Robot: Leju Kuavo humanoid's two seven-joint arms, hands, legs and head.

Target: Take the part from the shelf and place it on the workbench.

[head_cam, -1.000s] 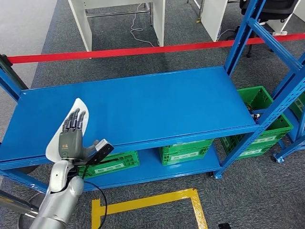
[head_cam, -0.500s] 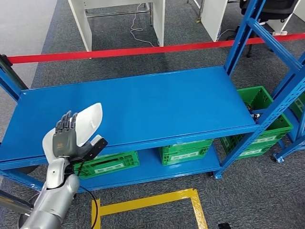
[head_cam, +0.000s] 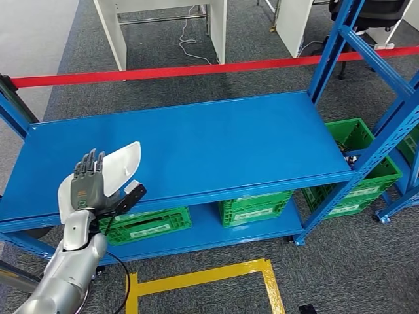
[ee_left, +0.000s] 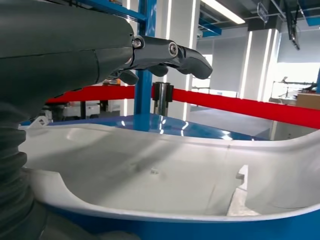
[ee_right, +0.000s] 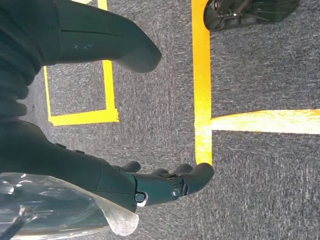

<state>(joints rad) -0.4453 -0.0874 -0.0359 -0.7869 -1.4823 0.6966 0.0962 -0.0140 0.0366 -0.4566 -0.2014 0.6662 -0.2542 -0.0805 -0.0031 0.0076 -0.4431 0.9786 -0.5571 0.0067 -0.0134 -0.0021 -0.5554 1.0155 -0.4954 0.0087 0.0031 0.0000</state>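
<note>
left hand (head_cam: 88,188) is raised at the front-left part of the blue shelf (head_cam: 207,140), palm side on the white part (head_cam: 116,169), back of hand toward the head camera. dark fingers (head_cam: 89,165) lie together, pointing up along the part's near face. thumb side sits under the part's lower edge

the part is a thin curved white plastic shell, tilted up on edge over the shelf's front-left area, its wider rounded end toward the shelf middle. can't tell from the head view whether its bottom edge touches the shelf top or is just clear of it

left wrist view: inner face of the white shell (ee_left: 151,175) spans the picture, with blue shelf surface behind and below it. one dark fingertip (ee_left: 188,57) reaches out above the shell's rim, not pressed onto it there. grip looks like a cradle between thumb and fingers, exact contact hidden by the shell

right hand (ee_right: 113,120) hangs low over grey carpet (ee_right: 256,165) with yellow floor tape (ee_right: 202,90). thumb and fingers apart, slightly curled, nothing in them

rest: green crates (head_cam: 252,208) on the lower shelf level, another green crate (head_cam: 365,163) at the shelf's right end, red barrier tape (head_cam: 173,70) beyond the far edge, yellow taped square (head_cam: 202,275) on the floor in front
</note>
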